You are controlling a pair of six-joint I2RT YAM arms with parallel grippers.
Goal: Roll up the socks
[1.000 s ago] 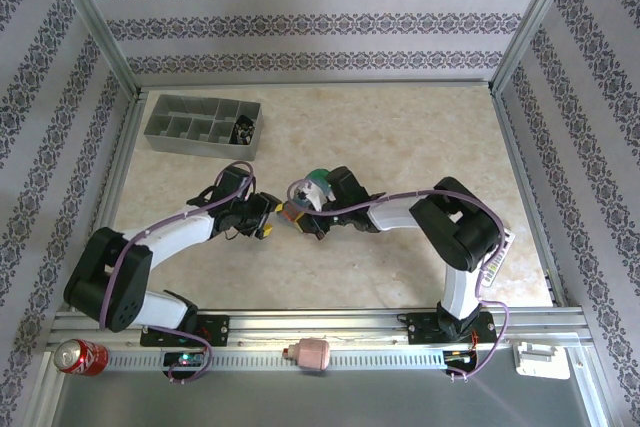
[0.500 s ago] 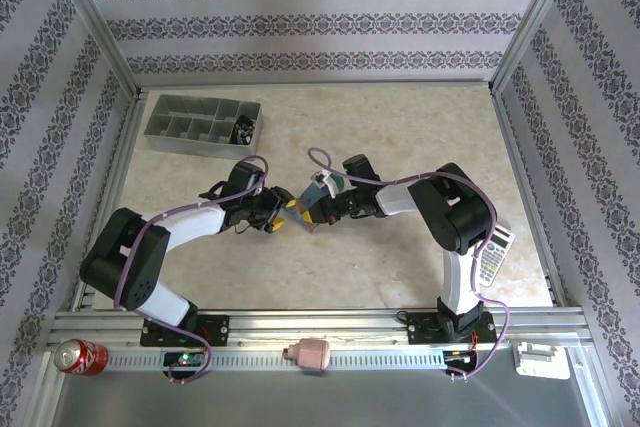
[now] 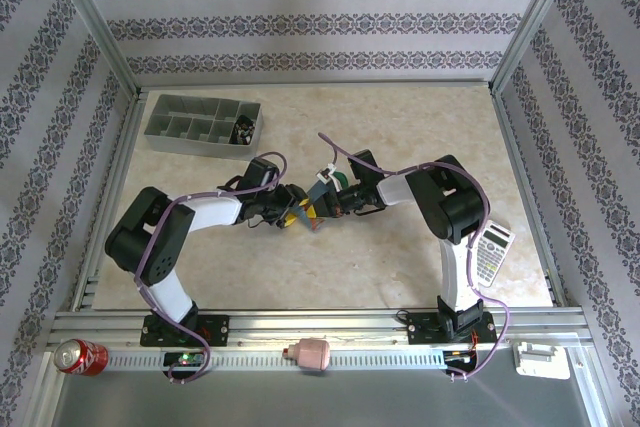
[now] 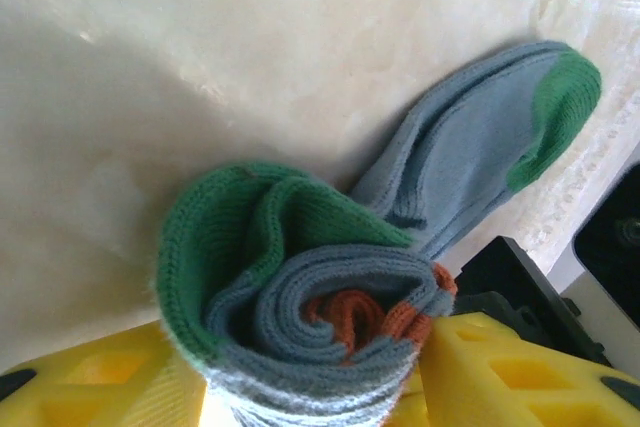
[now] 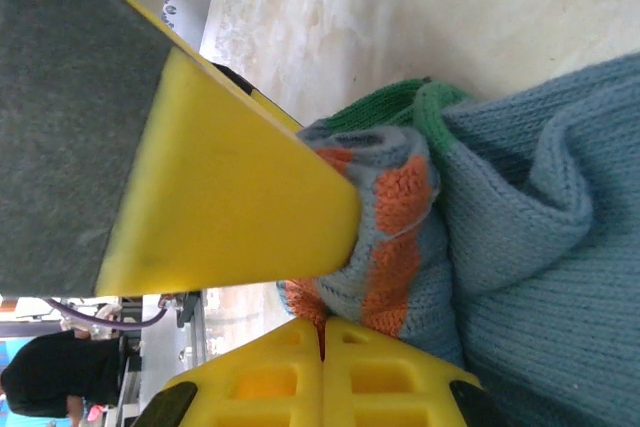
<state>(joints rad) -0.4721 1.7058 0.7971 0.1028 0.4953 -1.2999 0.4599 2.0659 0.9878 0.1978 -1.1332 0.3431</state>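
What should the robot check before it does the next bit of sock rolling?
1. left gripper has the sock roll between its fingers: ok.
2. Roll is wound snugly, with the orange cuff in the middle: not ok. The green layer bulges loosely.
3. Whole sock is rolled up: not ok. The green-toed end lies loose on the table.
4. right gripper is clamped on the roll: cannot tell. One yellow finger presses against it.
5. calculator is out of the way: ok, it lies off to the side, beyond the right arm.
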